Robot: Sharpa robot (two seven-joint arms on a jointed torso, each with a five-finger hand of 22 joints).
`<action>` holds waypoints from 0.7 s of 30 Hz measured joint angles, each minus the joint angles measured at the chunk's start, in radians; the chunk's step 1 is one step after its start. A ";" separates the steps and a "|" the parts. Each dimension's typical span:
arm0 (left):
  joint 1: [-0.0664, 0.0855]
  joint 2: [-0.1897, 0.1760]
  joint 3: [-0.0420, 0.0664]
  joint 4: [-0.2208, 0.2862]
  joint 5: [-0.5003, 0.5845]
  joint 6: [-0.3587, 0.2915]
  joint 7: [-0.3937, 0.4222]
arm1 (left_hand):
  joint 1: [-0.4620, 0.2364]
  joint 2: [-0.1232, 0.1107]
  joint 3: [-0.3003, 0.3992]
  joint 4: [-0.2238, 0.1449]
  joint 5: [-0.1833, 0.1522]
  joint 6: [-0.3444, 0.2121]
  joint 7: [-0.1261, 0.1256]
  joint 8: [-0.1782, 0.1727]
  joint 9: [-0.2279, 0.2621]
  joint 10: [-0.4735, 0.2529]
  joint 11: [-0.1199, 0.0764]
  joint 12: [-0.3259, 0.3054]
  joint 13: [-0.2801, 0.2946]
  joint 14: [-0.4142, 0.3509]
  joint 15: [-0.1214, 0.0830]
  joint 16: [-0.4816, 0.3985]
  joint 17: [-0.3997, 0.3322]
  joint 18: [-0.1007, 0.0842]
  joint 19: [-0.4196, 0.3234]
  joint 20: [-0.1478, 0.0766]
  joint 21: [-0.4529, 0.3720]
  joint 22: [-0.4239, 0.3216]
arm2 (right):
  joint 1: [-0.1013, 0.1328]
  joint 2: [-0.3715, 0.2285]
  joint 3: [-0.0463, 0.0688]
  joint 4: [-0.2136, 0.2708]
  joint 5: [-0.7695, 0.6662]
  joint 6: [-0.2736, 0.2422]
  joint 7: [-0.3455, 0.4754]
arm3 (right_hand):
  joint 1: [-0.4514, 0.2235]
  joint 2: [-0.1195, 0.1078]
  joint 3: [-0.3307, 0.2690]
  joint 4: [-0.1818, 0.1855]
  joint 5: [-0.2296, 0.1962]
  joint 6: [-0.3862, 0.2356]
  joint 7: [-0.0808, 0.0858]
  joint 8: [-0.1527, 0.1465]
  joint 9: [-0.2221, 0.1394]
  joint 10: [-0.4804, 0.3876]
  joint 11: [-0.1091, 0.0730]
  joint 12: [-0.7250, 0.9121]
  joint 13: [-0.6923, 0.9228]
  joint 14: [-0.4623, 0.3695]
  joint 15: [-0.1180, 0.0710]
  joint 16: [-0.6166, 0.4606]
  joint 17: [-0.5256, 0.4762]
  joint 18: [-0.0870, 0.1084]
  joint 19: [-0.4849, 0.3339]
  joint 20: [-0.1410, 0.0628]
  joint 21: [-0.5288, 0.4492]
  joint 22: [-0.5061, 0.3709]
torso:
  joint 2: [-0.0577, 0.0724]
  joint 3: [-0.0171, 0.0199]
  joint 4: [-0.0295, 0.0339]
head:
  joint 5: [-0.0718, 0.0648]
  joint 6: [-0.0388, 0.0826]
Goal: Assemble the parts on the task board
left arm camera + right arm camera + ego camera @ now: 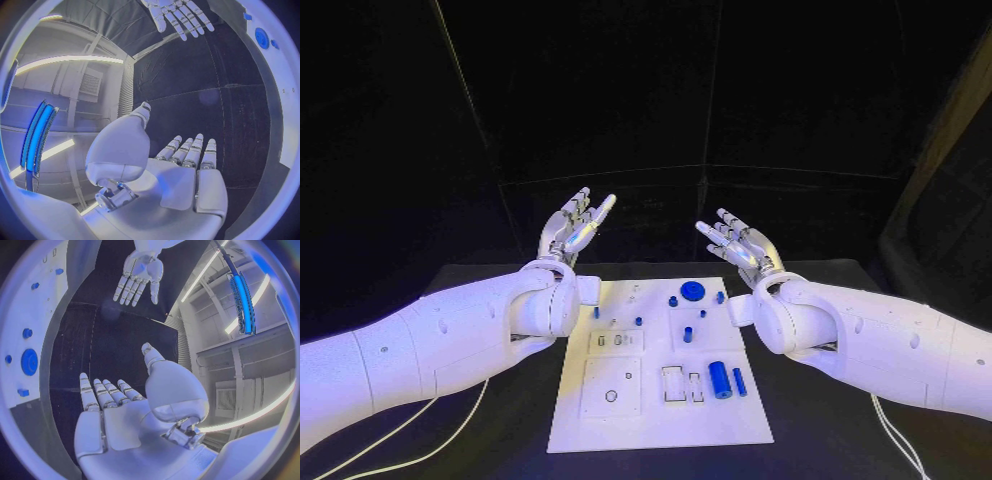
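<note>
From my head camera, my left robot hand [577,228] and my right robot hand [738,243] are both raised above the far end of the task board [583,425], fingers spread and holding nothing. The board lies flat in the middle of the black surface [834,440] between my forearms. On it I see a round blue disc [692,291] near the far edge, a few small blue pegs [639,320] around the middle, and a blue cylinder [718,379] lying beside a slimmer blue bar [738,381] toward the near right. The risk I judge here is the long descent: with both palms facing each other, not the parts, I must turn the wrists over, and a forearm sweeping low could nudge the board or roll the cylinder off its spot. In my left wrist view, my own palm is empty and the fingers [190,150] lie straight side by side, thumb apart; the other hand hangs open opposite, and the board's edge curves past with the disc [261,38] on it. Nothing guards against both hands reaching for the same piece and colliding. In my right wrist view the palm is likewise bare, and the disc [29,362] and small pegs [27,333] sit on the board off to the side; the pegs look small and may slip from a loose pinch.
</note>
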 measured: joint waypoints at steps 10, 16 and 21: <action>0.001 0.002 -0.001 -0.006 0.010 0.043 0.028 | 0.055 0.033 -0.023 -0.015 0.000 0.105 0.005 0.025 0.015 0.108 0.058 0.030 0.016 0.154 0.034 0.042 0.024 0.000 0.054 0.026 0.027 0.015 | 0.016 0.028 -0.008 -0.058 -0.111 0.182 -0.059 | 0.127 0.005 0.019 -0.056 -0.005 0.172 0.013 0.040 0.023 0.214 0.024 0.045 0.022 0.243 0.014 0.051 0.023 0.039 0.176 0.011 0.062 0.031 | 0.000 -0.0001 0.0001 | 0.000 0.000; 0.001 -0.089 -0.004 0.012 0.005 0.114 0.028 | 0.091 0.046 -0.040 -0.048 0.004 0.304 0.021 0.074 0.038 0.405 0.086 0.098 0.046 0.533 0.045 0.160 0.076 0.000 0.411 0.030 0.182 0.095 | 0.018 -0.001 -0.007 -0.104 -0.279 0.167 -0.060 | 0.198 0.001 0.027 -0.102 -0.011 0.426 0.032 0.090 0.047 0.523 0.003 0.100 0.039 0.549 -0.016 0.105 0.039 0.094 0.362 0.010 0.128 0.053 | 0.016 -0.0029 -0.0020 | 0.001 0.002; 0.000 -0.105 -0.004 0.052 -0.007 0.151 0.025 | 0.127 0.052 -0.055 -0.079 0.004 0.530 0.046 0.129 0.058 0.694 0.056 0.177 0.065 0.711 0.002 0.220 0.097 0.023 0.618 0.023 0.266 0.123 | 0.024 -0.004 -0.007 -0.104 -0.382 0.151 -0.060 | 0.226 -0.002 0.037 -0.129 -0.016 0.595 0.054 0.108 0.053 0.683 -0.017 0.108 0.043 0.712 -0.041 0.117 0.042 0.109 0.469 0.003 0.166 0.058 | 0.034 -0.0023 -0.0026 | 0.002 0.005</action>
